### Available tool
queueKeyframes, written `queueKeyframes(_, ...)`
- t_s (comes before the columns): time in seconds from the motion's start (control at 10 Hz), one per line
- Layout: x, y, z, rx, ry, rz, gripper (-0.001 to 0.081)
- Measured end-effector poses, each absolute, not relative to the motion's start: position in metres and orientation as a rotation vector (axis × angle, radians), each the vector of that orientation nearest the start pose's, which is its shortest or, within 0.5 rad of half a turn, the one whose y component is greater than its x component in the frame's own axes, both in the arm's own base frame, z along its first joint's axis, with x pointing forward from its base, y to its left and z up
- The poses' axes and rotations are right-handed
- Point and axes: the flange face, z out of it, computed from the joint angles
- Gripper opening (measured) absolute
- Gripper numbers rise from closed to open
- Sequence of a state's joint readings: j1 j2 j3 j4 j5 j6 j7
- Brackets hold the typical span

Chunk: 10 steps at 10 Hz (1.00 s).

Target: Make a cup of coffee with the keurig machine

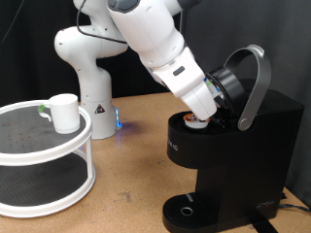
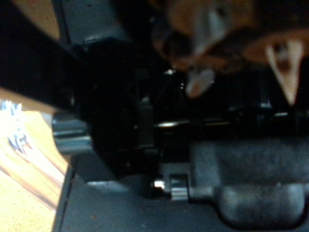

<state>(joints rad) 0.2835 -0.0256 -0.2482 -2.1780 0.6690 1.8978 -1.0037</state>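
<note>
Presently, the scene reads as follows.

Keurig machine: the keurig machine (image 1: pixel 228 160) is a boxy matte-black unit at the exterior view's right, standing on a brown tabletop (image 1: pixel 136 155); its lid is raised, with the curved grey-silver handle (image 1: pixel 258 87) arching above the open brew chamber.
Drip plate: a round black drip plate (image 1: pixel 185 208) sits at the machine's base, with nothing standing on it.
Pod: a small whitish, rounded object (image 1: pixel 198 120) shows at the chamber mouth, directly under the gripper; whether it is between the fingers cannot be told.
Gripper: the gripper (image 1: pixel 202 115) is lowered into the open chamber; its jaw state cannot be told from either view.
Wrist view: dark and blurred; black moulded machine surfaces (image 2: pixel 145 116) fill the frame.
Cup: the cup (image 1: pixel 64 113), a plain white cylinder, stands on the top tier of a round two-tier white rack (image 1: pixel 49 155) with dark mesh shelves, at the exterior view's left, well apart from the machine.
Arm: glossy white, smooth, rounded links (image 1: pixel 155 44).
</note>
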Motion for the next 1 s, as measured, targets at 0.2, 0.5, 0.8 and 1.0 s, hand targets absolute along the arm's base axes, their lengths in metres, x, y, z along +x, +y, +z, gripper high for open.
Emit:
queueKeyframes(0.2, 0.5049, 0.0627, 0.3988, -2.322, -0.895, -0.09, 0.08)
queueKeyframes(0.5, 0.505, 0.0626, 0.399, -2.325, -0.892, -0.09, 0.08)
queueKeyframes(0.8, 0.5114, 0.0592, 0.399, -2.372, -0.848, -0.153, 0.08)
queueKeyframes(1.0, 0.5133, 0.0584, 0.3972, -2.387, -0.832, -0.167, 0.08)
